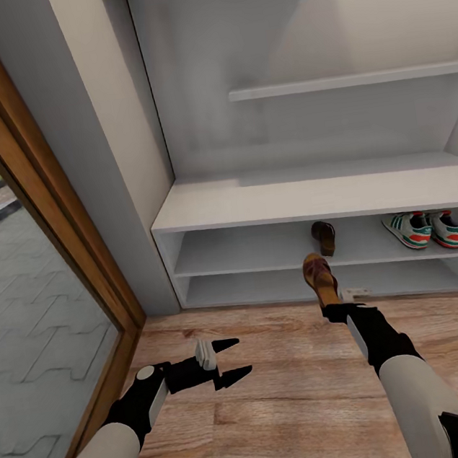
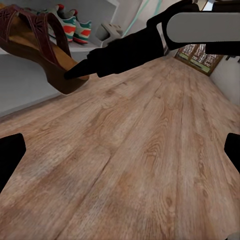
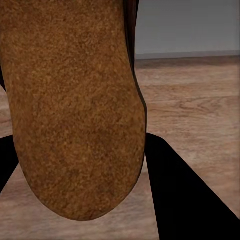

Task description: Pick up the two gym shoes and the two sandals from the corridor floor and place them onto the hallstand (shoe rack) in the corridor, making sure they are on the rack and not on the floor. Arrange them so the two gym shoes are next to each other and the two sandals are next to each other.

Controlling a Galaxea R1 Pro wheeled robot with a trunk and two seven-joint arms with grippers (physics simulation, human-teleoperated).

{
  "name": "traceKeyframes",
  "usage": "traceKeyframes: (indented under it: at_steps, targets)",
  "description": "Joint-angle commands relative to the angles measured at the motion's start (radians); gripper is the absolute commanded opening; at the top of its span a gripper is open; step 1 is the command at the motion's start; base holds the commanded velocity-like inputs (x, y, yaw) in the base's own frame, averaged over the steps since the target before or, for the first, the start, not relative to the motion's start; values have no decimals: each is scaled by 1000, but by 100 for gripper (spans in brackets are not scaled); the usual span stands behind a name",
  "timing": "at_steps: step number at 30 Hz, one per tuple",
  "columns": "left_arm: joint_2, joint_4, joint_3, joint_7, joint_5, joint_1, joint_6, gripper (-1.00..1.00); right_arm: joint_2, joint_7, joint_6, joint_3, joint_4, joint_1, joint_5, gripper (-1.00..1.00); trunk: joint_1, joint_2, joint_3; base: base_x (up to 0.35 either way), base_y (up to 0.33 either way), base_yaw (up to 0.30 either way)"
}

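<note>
My right jaws [image 1: 336, 304] are clamped on the heel end of a sandal [image 1: 318, 275]; my left jaws [image 1: 229, 361] are spread wide and hold nothing.

Head view: the held sandal is in the air in front of the hallstand [image 1: 312, 199], toe pointing at the rack, just short of the upper tier's front edge. The other sandal [image 1: 324, 236] already sits on that upper tier, right behind it. The two gym shoes [image 1: 426, 229] are on the same tier further right, side by side and touching. Left arm hovers low over the corridor floor [image 1: 283, 403], well apart from the rack. No shoes left on the floor here.

Left wrist view: the sandal [image 2: 37, 42] hangs off the floor with the right arm's dark finger on its heel; gym shoes [image 2: 70, 22] on the shelf behind. My own left fingertips [image 2: 10, 157] sit far apart at the edges, bare planks between them.

Right wrist view: the sandal's tan sole [image 3: 70, 105] is right up against the camera, a dark finger [image 3: 180, 195] on each side of it, floor and the rack's base beyond.

Progress, my read: three of four are racked and the gym shoe pair is done. Left to do: set this sandal on the tier next to its mate, then let go.
</note>
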Motion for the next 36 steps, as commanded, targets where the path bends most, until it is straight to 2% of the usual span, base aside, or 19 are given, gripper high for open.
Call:
traceKeyframes:
  at_steps: [1, 7, 11, 15, 36]
  targets:
    - [0, 1, -1, -1, 3, -1, -6, 100, 1, 2, 4, -5, -2, -1, 3, -100, 0, 0, -1, 0, 0, 0]
    - [0, 1, -1, -1, 4, -1, -6, 100, 0, 4, 4, -5, -2, -1, 3, -100, 0, 0, -1, 146, 0, 0]
    - [-23, -11, -4, -24, 10, 1, -6, 100, 3, 15, 1, 6, 21, -7, 4, -100, 0, 0, -1, 0, 0, 0]
    - [-29, -11, -4, -27, 10, 2, -6, 100, 3, 11, 3, 1, 16, -7, 3, -100, 0, 0, -1, 0, 0, 0]
    - [-34, -11, -3, -33, 10, 2, -6, 100, 3, 9, 4, 0, 14, -7, 3, -100, -1, 0, 3, 0, 0, 0]
